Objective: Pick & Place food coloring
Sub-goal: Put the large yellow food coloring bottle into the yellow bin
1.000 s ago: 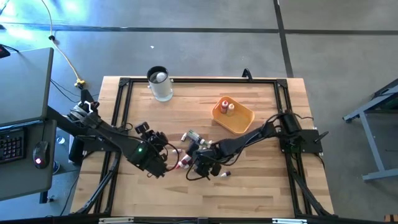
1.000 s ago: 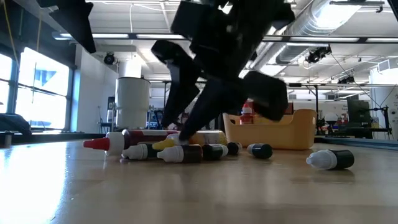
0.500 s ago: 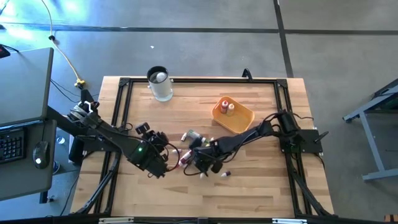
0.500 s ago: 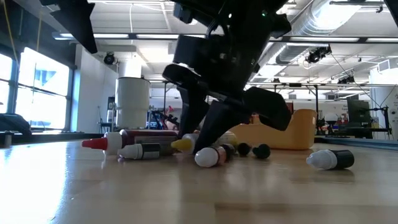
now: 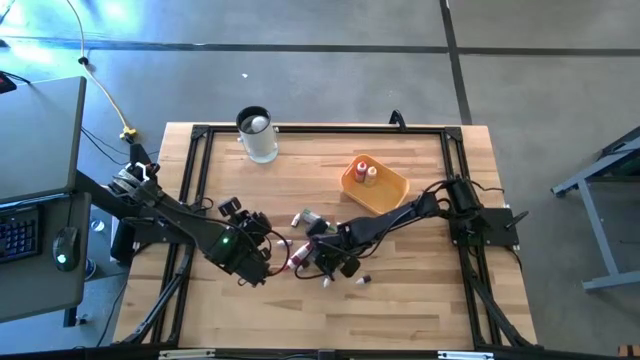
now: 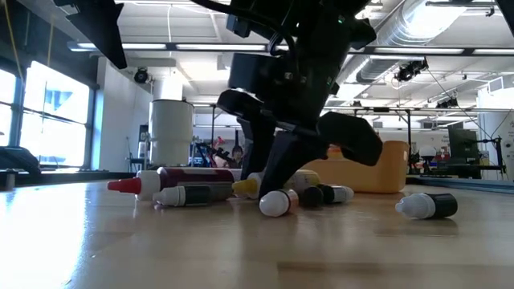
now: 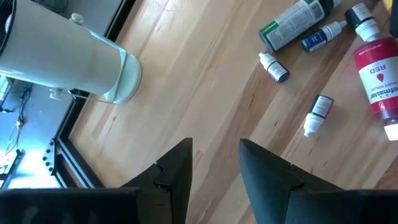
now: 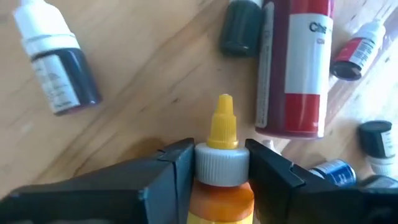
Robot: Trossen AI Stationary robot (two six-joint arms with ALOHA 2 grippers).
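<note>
I confirm the right gripper [image 8: 214, 171] is clamped on a yellow-capped orange bottle [image 8: 221, 168], its long axis pointing away from the orange tray [image 5: 377, 192]; the left gripper [image 7: 214, 165] waits unclenched.

Food coloring bottles [image 6: 193, 193] are lying scattered mid-surface, mostly on their sides: a big red one [image 8: 297, 68], small dark ones with white caps. An orange bottle with a yellow tip [image 8: 221, 167] is sitting pinched between dark fingers [image 8: 152, 180].
</note>
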